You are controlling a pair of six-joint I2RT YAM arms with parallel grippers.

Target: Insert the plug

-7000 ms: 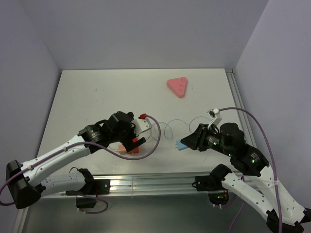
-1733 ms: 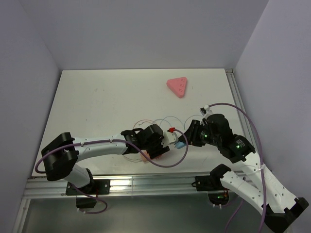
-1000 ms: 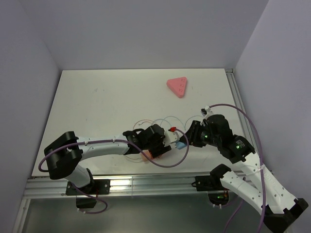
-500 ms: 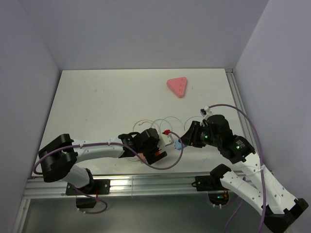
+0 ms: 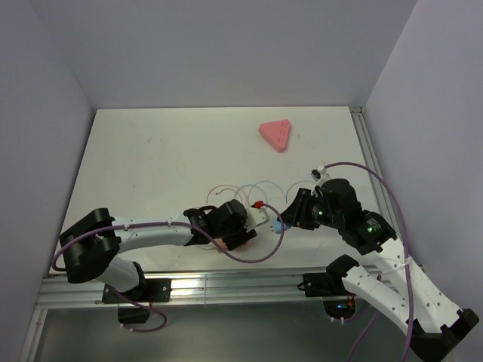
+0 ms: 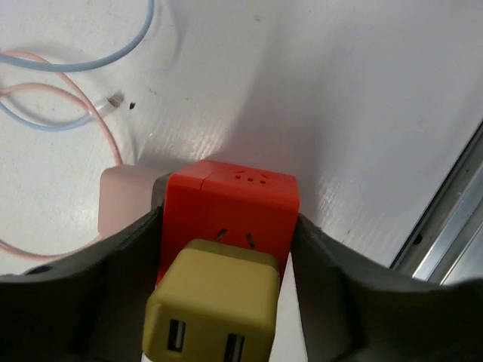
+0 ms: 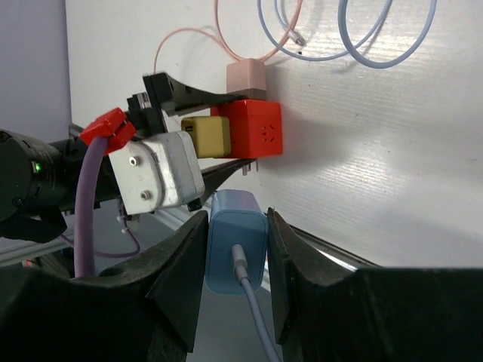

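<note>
Right gripper [image 7: 235, 226] clamps the plug [image 7: 236, 245] just off the left gripper [image 6: 226, 219], near the table's [image 5: 166, 158] front edge. Left gripper pinches a red block [image 6: 230, 200] carrying a yellow adapter [image 6: 211, 305]. Open surface lies behind, toward the pink triangle [image 5: 275, 134].

Left arm [image 5: 143, 232]: low, reaching rightward; left gripper [image 6: 226, 220] clamped on red block [image 6: 230, 200]. Right arm [image 5: 381, 260]: elbow bent, reaching leftward; right gripper [image 7: 235, 222] clamped on plug [image 7: 235, 253].
</note>
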